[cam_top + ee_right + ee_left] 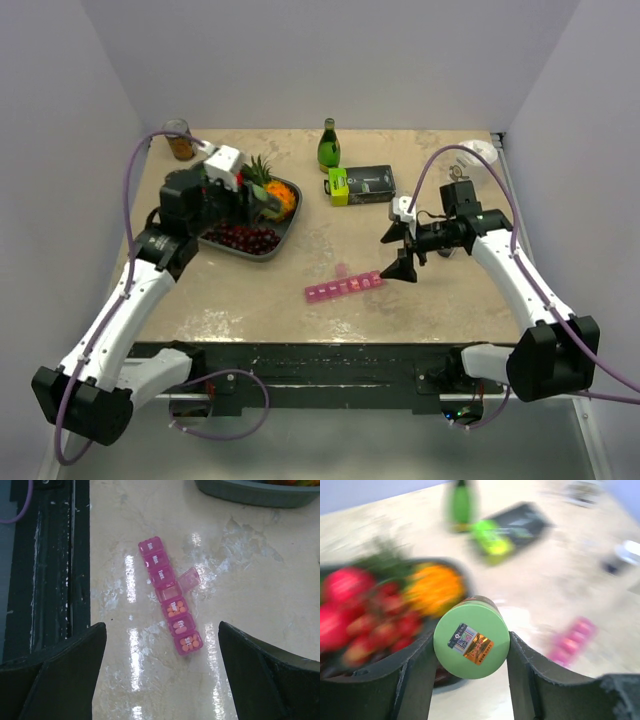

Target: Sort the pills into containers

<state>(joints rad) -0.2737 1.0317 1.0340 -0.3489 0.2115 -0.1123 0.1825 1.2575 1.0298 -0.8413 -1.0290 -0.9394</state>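
The long translucent pink plastic pill organiser point(170, 607) lies ahead of my right gripper point(161, 626). Its lids carry white day names: Sun farthest from my fingertips, then Mon, Tues, Thur, Fri, and Sat nearest. In my left gripper point(471, 640), the round green cap point(470, 667) bears a sticker point(470, 642) with a square code and an orange patch, its print too blurred to read.

Scene is brightly, evenly lit. Glare is seen on table point(260, 595) under right claw point(161, 630); everything beyond left claw point(470, 645) is blurred.
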